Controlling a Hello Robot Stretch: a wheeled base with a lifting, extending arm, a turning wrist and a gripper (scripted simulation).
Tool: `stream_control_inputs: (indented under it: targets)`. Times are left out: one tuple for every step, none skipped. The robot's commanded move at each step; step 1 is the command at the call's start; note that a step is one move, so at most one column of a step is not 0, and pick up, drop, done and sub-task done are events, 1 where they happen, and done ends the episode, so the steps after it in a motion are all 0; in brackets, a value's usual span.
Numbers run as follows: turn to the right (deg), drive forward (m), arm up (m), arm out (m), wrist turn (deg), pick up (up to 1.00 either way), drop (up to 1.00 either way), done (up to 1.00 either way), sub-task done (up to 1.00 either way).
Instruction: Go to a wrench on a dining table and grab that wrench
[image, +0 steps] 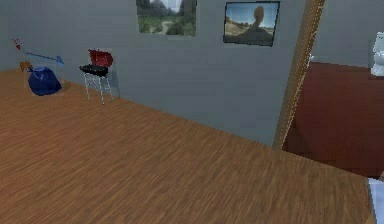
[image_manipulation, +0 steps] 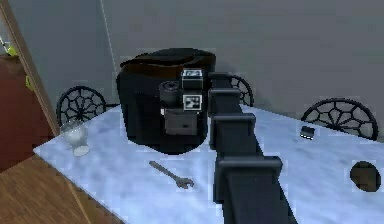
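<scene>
Dark and square, the arm bar (image_manipulation: 245, 170) rises from the lower edge of the arm side view and reaches out above the table. The small grey metal wrench (image_manipulation: 172, 173) lies flat on the pale blue-white marbled dining table (image_manipulation: 115, 160), just left of the arm bar and close to the table's near edge. Higher in the picture, apart from the wrench, is the gripper (image_manipulation: 178, 125), under two white squares with black marks (image_manipulation: 190, 80). A big black box-shaped machine with a brown top (image_manipulation: 145, 90) stands on the table directly behind the gripper, so I cannot tell whether the gripper holds anything. Left of the machine stands a clear stemmed glass (image_manipulation: 77, 138), upright. To the right of the arm lies a small dark flat object (image_manipulation: 309, 132), and at the right edge a dark round shape (image_manipulation: 368, 177) which I cannot identify. Black chairs with round spoked backs (image_manipulation: 342, 115) stand at the far side of the table, before a grey wall. In the forward view there is a brown wooden plank floor (image: 150, 160), a red-lidded grill on thin white legs (image: 97, 68) beside a blue rounded bag (image: 44, 82), two framed landscape pictures (image: 166, 17) on the grey wall, and a wooden door frame (image: 300, 75) at the right.
</scene>
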Motion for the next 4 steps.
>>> stream_control_inputs:
  targets:
    - [0.0, 0.0, 0.0, 0.0, 3.0, 0.0, 0.0, 0.0, 0.0]
    - [0.0, 0.0, -0.3, 0.0, 0.0, 0.0, 0.0, 0.0, 0.0]
    - [0.0, 0.0, 0.0, 0.0, 0.0, 1.0, 0.0, 0.0, 0.0]
    - [0.0, 0.0, 0.1, 0.0, 0.0, 0.0, 0.0, 0.0, 0.0]
